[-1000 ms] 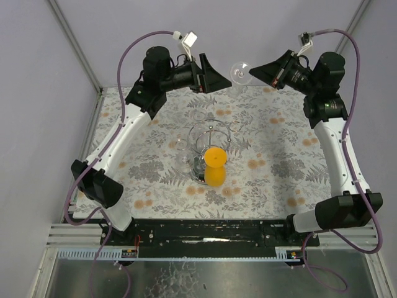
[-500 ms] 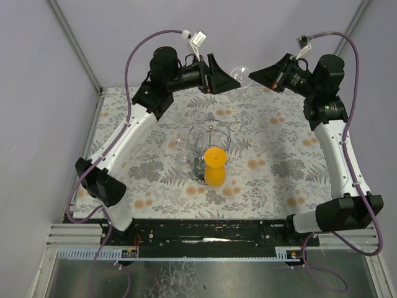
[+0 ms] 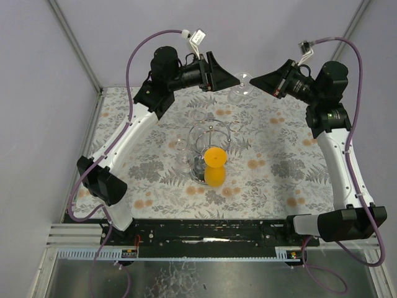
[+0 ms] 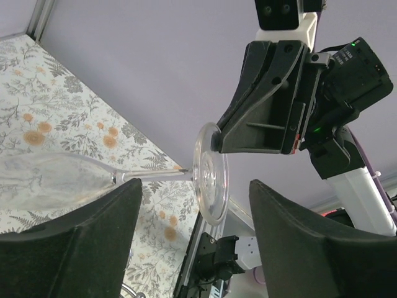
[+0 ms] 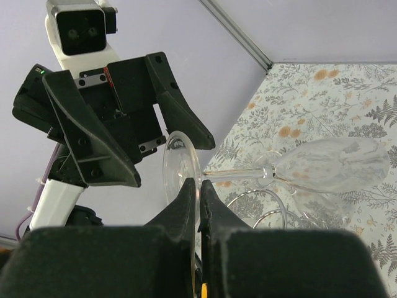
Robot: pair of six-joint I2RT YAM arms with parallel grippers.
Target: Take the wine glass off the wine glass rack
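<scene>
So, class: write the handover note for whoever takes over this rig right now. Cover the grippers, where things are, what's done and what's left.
Right gripper: shut on the foot of the wine glass, which hangs upside down in the air beyond the wine glass rack.
Left gripper: open, holding nothing, facing the glass's foot.
Done: the glass is off the rack.
Left: probably set it down on the table, or hand it to the left gripper first. That is a guess.
</scene>
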